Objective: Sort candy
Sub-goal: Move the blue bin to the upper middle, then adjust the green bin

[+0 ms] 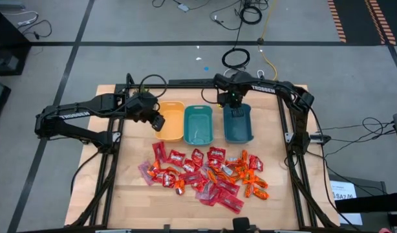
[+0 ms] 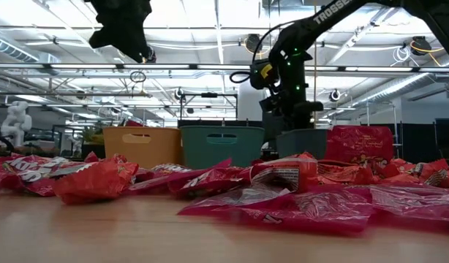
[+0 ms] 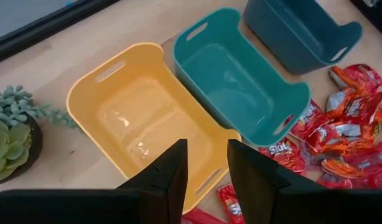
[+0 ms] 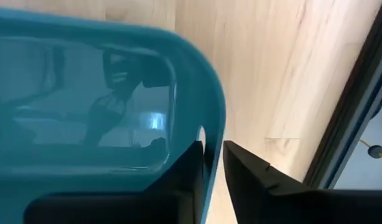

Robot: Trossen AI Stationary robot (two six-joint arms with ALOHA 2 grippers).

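Observation:
The candy (image 1: 205, 175) lies in a loose pile of red, pinkish-red and orange packets on the table's near half; it also fills the low view (image 2: 283, 183). Beyond it stand three bins side by side: a yellow bin (image 1: 171, 121), a teal bin (image 1: 198, 124) and a darker teal bin (image 1: 238, 124). My left gripper (image 1: 158, 122) hangs open and empty well above the yellow bin's left part (image 3: 141, 124). My right gripper (image 1: 233, 103) is at the darker bin's far end, shut on its rim. My right gripper (image 4: 214, 165) straddles the darker teal bin's far end rim (image 4: 211, 124). One finger is inside the bin and one is outside, with the wall pinched between them. The fingers come from above, pointing down. The bin's bottom rests on the table.
A small potted green plant (image 3: 10, 130) stands on the table left of the yellow bin. A dark frame rail (image 4: 346, 118) runs along the table's far edge, close behind the right gripper. Bare wood shows between the bins and the candy pile.

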